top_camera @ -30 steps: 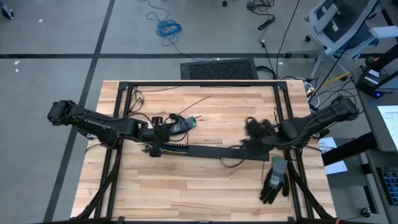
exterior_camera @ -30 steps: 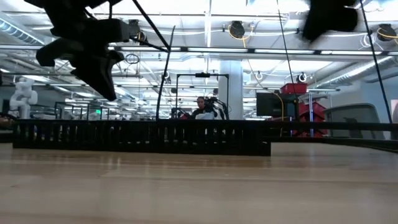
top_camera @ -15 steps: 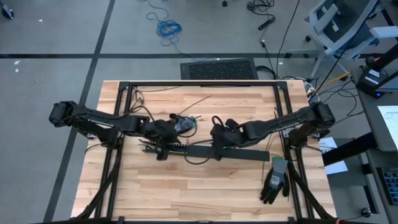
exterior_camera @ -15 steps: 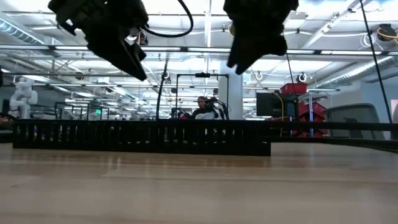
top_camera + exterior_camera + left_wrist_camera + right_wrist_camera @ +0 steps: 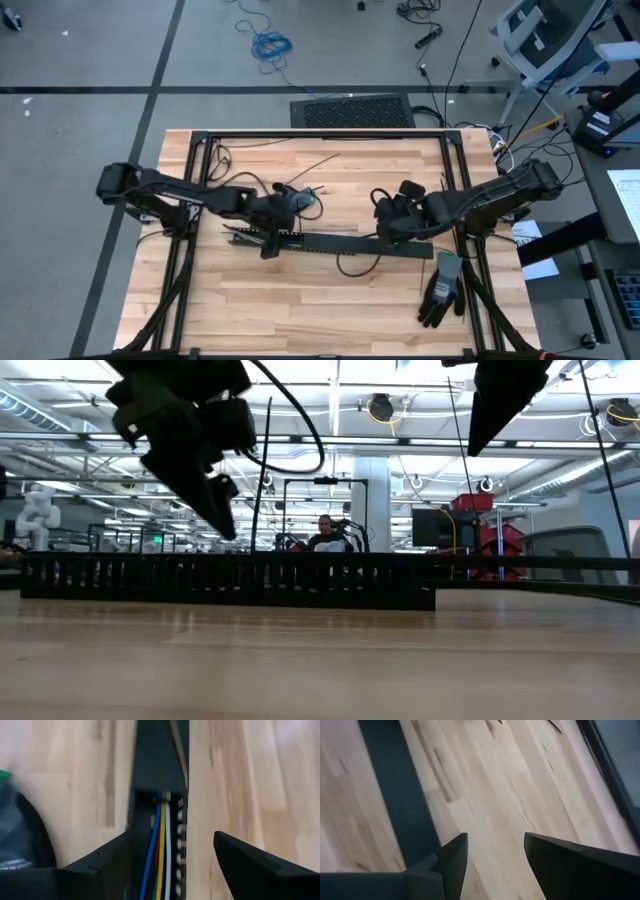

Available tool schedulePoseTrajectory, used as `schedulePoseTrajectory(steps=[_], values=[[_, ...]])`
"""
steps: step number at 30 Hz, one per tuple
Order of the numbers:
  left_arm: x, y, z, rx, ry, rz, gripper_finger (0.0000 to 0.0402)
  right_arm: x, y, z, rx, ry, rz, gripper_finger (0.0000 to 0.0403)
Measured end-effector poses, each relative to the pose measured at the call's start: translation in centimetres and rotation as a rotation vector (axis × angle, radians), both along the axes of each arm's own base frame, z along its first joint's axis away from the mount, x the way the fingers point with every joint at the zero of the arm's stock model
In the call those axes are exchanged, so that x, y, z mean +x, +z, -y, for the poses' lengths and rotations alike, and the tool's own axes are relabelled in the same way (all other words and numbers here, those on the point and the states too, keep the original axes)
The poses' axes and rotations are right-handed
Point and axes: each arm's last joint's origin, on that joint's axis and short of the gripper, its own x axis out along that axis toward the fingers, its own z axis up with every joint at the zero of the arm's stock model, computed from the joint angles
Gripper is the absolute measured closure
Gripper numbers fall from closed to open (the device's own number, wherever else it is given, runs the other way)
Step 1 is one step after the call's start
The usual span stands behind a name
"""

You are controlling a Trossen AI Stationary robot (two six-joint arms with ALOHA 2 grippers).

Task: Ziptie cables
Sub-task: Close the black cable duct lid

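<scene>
A long black slotted duct (image 5: pixel 340 244) lies across the table's middle. The cables (image 5: pixel 161 851), blue, red, yellow and white wires, run inside its uncovered left end; a black lid (image 5: pixel 159 755) covers the rest. My left gripper (image 5: pixel 172 837) hangs open just above that left end (image 5: pixel 270 243), a finger standing on either side of the duct. In the low view its fingertips (image 5: pixel 222 520) are clear of the duct's top. My right gripper (image 5: pixel 383 218) is open above the duct's right part, high up (image 5: pixel 497 405), over bare wood (image 5: pixel 495 837) with nothing between its fingers.
A black glove (image 5: pixel 440 290) lies at the table's near right. A loose black wire loop (image 5: pixel 350 266) sits beside the duct's near side. A grey-blue glove with a green edge (image 5: pixel 296 200) lies behind the left gripper. Black frame rails (image 5: pixel 320 135) border the table.
My left gripper has shifted a little toward the table's right along the duct and come lower over its left end. My right gripper swung far toward the table's left and down over the duct's middle, then drew back to the right and up.
</scene>
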Motion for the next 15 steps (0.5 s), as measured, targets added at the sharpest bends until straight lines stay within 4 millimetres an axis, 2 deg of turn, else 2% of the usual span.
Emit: schedulePoseTrajectory(steps=[5, 10, 15], values=[[1.6, 0.2, 0.0, 0.127, -0.135, -0.034, 0.012, -0.5, -0.3, -0.7, 0.029, -0.011, 0.061, 0.0217], [2.9, 2.9, -0.9, 0.307, -0.085, 0.028, 0.0118, -0.2, -0.2, -0.8, 0.073, -0.075, 0.126, 0.0217], [3.6, 4.7, -1.0, 0.354, 0.003, 0.102, 0.0118, 0.2, -0.1, -0.9, 0.111, -0.118, 0.177, 0.0217]])
